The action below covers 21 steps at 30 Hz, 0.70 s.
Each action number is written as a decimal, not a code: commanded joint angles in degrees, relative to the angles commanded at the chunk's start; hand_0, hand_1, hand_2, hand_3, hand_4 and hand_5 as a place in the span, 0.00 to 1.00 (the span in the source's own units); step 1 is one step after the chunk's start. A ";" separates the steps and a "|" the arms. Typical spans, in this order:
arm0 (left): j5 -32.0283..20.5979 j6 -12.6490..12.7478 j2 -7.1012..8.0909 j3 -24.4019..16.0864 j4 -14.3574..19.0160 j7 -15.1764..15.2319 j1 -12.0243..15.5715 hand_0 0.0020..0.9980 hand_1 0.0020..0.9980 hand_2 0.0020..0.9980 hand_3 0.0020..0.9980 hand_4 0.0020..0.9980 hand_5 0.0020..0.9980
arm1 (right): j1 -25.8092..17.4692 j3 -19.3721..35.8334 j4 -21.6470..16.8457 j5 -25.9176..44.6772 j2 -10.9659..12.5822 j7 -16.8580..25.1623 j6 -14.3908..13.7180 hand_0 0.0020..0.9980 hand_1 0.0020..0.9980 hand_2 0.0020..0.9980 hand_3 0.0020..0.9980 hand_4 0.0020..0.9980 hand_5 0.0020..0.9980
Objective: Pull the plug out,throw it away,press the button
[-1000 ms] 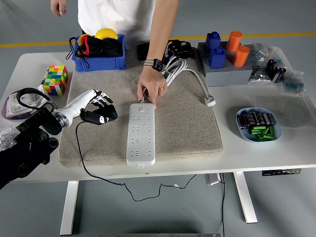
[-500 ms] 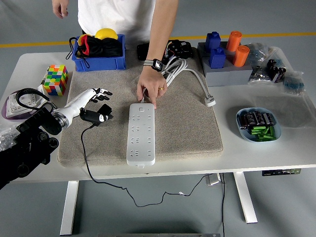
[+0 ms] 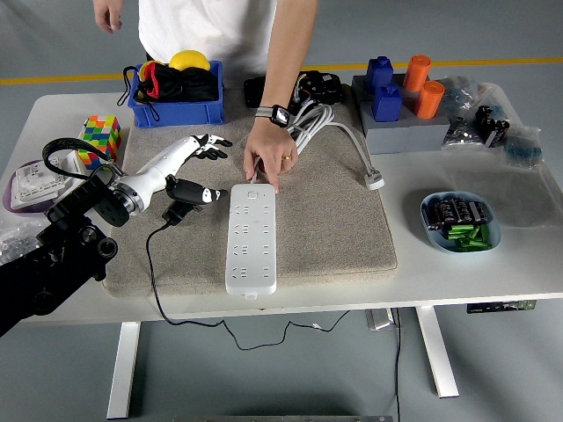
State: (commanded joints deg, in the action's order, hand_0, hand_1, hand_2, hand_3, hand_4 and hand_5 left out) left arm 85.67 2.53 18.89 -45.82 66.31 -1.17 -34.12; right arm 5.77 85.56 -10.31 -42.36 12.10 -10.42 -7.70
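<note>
The white counter (image 3: pixel 493 272) carries one grey mat (image 3: pixel 334 229) at its middle, with bare counter along the near edge at 6 o'clock. One white power strip (image 3: pixel 251 237) lies lengthwise on the mat, open mat on its 3 o'clock side; no writing on it can be read. A person's hand (image 3: pixel 268 156) at 12 o'clock of the strip presses fingertips on its far end. The left hand (image 3: pixel 189 167), reaching in from 9 o'clock, has its fingers spread apart and grips nothing. One black plug (image 3: pixel 186 193) lies on the mat just at 9 o'clock of the strip, under that hand, its cord (image 3: pixel 149 272) trailing over the near edge.
</note>
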 joint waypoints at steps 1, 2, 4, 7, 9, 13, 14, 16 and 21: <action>-0.44 -0.10 -0.18 0.46 -0.11 -0.20 -0.45 0.37 0.42 0.47 0.75 0.65 0.00 | -0.02 -0.01 0.00 0.01 -0.01 -0.01 0.01 0.74 0.66 0.64 0.61 0.66 0.48; -0.82 -0.21 -0.52 1.27 -0.68 -0.56 -1.31 0.37 0.42 0.47 0.75 0.65 0.00 | -0.03 0.00 0.00 0.03 -0.02 -0.02 -0.01 0.74 0.66 0.64 0.61 0.66 0.48; -1.29 -0.25 -0.81 2.10 -1.53 -0.80 -2.21 0.12 0.15 0.23 0.70 0.43 0.00 | 0.00 -0.01 0.00 0.07 -0.02 0.00 -0.04 0.74 0.66 0.64 0.61 0.66 0.48; -1.84 -0.22 -1.44 3.81 -3.34 -1.19 -3.85 0.12 0.15 0.23 0.70 0.43 0.00 | 0.00 0.05 0.00 0.13 -0.03 -0.03 -0.06 0.74 0.66 0.64 0.61 0.66 0.48; -2.21 -0.29 -1.99 4.95 -4.67 -1.50 -4.89 0.12 0.15 0.23 0.70 0.43 0.00 | -0.03 0.11 0.00 0.12 -0.02 -0.11 -0.07 0.74 0.66 0.64 0.61 0.66 0.48; -3.93 -0.90 -3.00 7.74 -7.12 -2.50 -6.97 0.04 0.06 0.14 0.67 0.33 0.00 | -0.09 0.18 0.00 0.04 0.01 -0.21 -0.08 0.74 0.66 0.64 0.61 0.66 0.48; -4.59 -1.15 -3.20 8.53 -7.65 -2.83 -7.49 0.04 0.06 0.14 0.67 0.33 0.00 | -0.10 0.20 0.00 -0.01 0.02 -0.22 -0.11 0.74 0.66 0.64 0.61 0.66 0.48; -6.00 -1.83 -3.70 10.20 -8.85 -3.67 -8.54 0.01 0.01 0.08 0.66 0.34 0.00 | -0.06 0.08 0.00 0.09 0.05 -0.21 -0.13 0.74 0.66 0.64 0.62 0.66 0.48; -8.86 -3.02 -4.80 13.06 -10.92 -5.42 -10.03 0.01 0.01 0.08 0.66 0.34 0.00 | 0.05 -0.24 0.00 0.44 0.02 -0.01 -0.17 0.74 0.66 0.64 0.62 0.66 0.48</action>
State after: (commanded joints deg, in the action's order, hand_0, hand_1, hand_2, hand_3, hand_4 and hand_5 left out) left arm 76.81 -0.49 14.10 -32.77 55.39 -6.59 -44.15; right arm 5.82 85.32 -10.31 -41.91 12.12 -10.43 -7.88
